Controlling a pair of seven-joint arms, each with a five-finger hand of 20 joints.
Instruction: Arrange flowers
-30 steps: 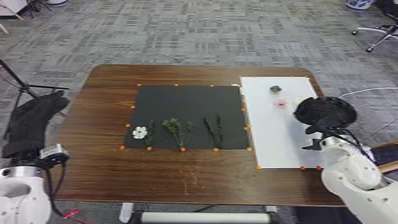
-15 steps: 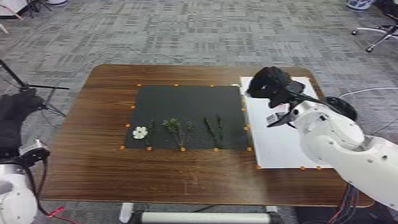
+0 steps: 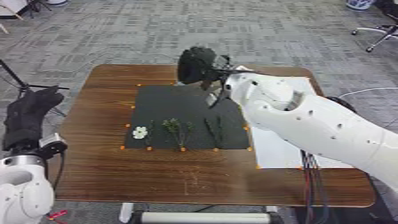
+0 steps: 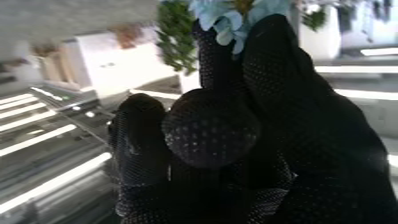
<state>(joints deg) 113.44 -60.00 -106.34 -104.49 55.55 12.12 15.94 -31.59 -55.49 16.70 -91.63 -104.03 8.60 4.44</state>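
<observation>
R robot hand [image 3: 197, 65]: closed narrow at the tips on the pale blue flower [image 4: 235, 25]; over far edge of black mat [image 3: 173, 107], prob. raised; can't see how much stem is gripped.
Blue flower risk: tip grip looks shallow, so bloom may twist or slip out if the wrist turns fast; too hard a pinch = crushed petals.
Placement: spot prob. on mat, nearer the robot than R robot hand. Glove + forearm hide part of the far side, so bloom cd land off-line w/ the stems.
White flower [image 3: 139, 132]: flat on mat, nearer robot & left of R robot hand; light, so a low sweep cd shift it.
Leafy stem [image 3: 178, 131]: nearer robot than R robot hand, just slightly left; thin tips might snag glove fabric on descent.
Dark twigs [image 3: 213, 131]: nearer robot, slightly right of it; same snag risk.
White sheet [image 3: 289, 157]: right of R robot hand, under the arm; elbow dip or hanging cables [image 3: 311, 187] cd drag it.
L robot hand [image 3: 34, 112]: fingers relaxed, holds nothing, far left of R robot hand beside counter [image 3: 178, 185]; low clash risk.
</observation>
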